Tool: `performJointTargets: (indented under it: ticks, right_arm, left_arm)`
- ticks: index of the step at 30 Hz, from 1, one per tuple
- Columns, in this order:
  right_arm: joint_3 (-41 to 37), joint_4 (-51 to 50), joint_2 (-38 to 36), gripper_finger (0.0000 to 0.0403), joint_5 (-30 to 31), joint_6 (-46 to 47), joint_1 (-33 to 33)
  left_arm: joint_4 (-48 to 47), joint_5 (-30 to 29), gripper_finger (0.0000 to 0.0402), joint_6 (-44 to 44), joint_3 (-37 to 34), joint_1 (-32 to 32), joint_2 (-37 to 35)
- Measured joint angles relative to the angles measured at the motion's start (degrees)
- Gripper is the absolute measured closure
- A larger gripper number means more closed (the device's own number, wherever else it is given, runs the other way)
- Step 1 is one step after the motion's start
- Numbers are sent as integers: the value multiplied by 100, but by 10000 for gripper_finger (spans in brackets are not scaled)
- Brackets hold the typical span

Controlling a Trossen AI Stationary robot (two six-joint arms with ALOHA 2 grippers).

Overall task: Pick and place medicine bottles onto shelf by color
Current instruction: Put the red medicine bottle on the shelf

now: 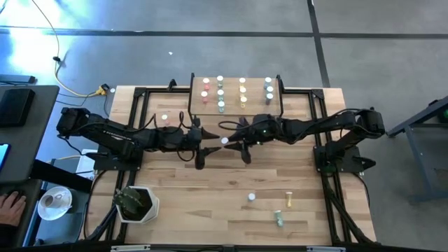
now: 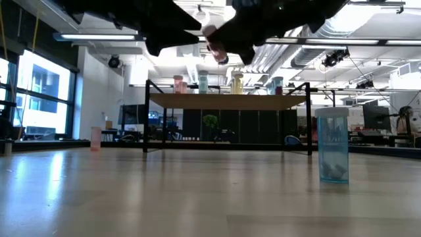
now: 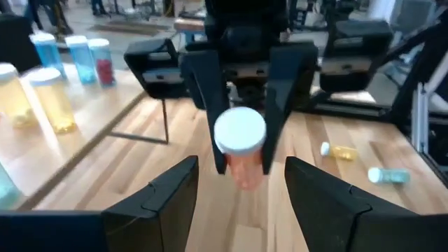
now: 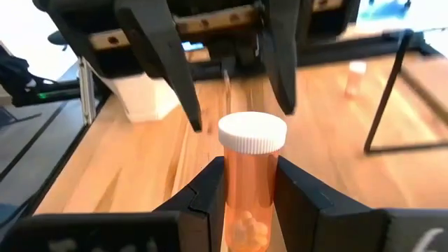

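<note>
Just in front of me over the table's middle, the right gripper (image 4: 248,192) pinches an orange-bodied medicine bottle (image 4: 250,183) upright, likely for a handover, the left gripper (image 3: 238,189) facing it with fingers spread and empty, and beyond stands the shelf (image 1: 199,105) with 4 colour-sorted rows

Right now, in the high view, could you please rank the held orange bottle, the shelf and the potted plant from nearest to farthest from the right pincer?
1. Orange bottle: in the right pincer.
2. Shelf: at the table's far edge.
3. Potted plant: near left corner.
</note>
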Motion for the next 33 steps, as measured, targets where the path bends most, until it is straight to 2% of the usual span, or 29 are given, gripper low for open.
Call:
performJointTargets:
  ticks: [6, 13, 17, 24, 33]
  right_arm:
    - [0, -510, -1, 313, 0, 108, 3]
    - [0, -416, 291, 313, 0, 239, 26]
    - [1, -13, 589, 313, -62, 236, 26]
    - [0, 353, 798, 313, -329, 235, 26]
    - [0, 724, 801, 313, -734, 247, 33]
  left_arm:
    - [-262, 441, 199, -241, 103, 7, 2]
    - [-2851, 543, 198, -121, 1261, 169, -59]
    - [-3775, 775, 199, -92, 1713, 274, -63]
    - [-4091, 1628, 197, -117, 1781, 511, -61]
    - [-3947, 1688, 198, -243, 1788, 643, 72]
